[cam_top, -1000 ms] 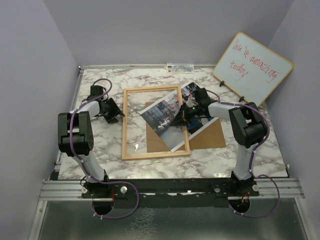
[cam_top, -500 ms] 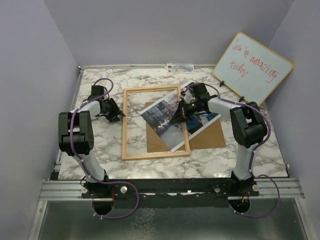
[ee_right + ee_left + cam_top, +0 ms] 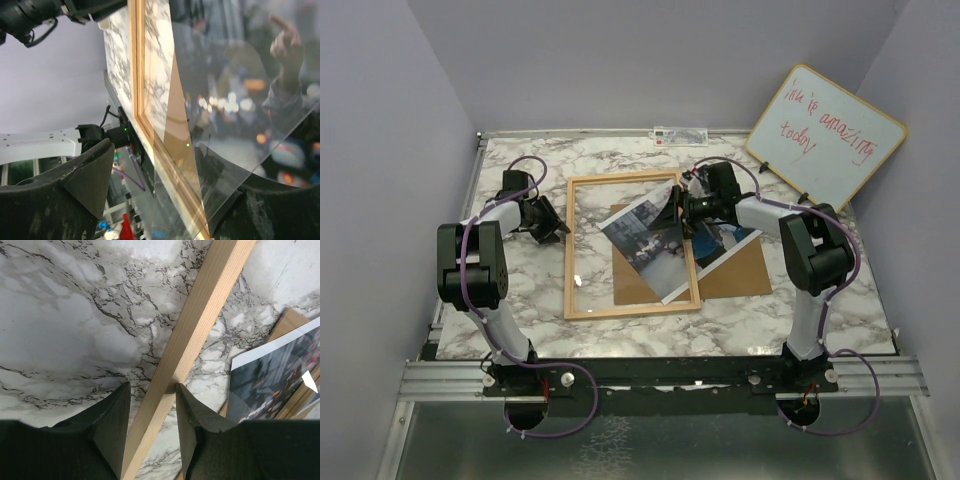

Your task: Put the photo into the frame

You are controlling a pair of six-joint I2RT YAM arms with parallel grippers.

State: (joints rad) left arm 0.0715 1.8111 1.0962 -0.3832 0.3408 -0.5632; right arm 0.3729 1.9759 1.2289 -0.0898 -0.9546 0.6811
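The frame (image 3: 625, 245), thin light wood, lies flat on the marble table. Tilted across its right rail is the photo (image 3: 655, 240), part inside the frame and part on the brown backing board (image 3: 735, 272). My right gripper (image 3: 678, 212) stands open at the photo's upper edge. In the right wrist view a clear sheet (image 3: 240, 90) reaches between the spread fingers of my right gripper (image 3: 157, 150) and touches the right one. My left gripper (image 3: 150, 390) straddles the frame's left rail (image 3: 200, 320), the right finger against it and the left one clear of it. That view also shows the photo's corner (image 3: 270, 385).
A wood-edged whiteboard (image 3: 825, 135) with red writing leans at the back right. A small label strip (image 3: 680, 135) sits at the table's back edge. Purple walls enclose the marble table (image 3: 520, 300). The backing board's corner (image 3: 287, 320) lies just beyond the frame's rail.
My right gripper has gone from shut on the photo to open and shifted slightly toward the back. The photo stays across the right rail. The left jaws have narrowed around the left rail.
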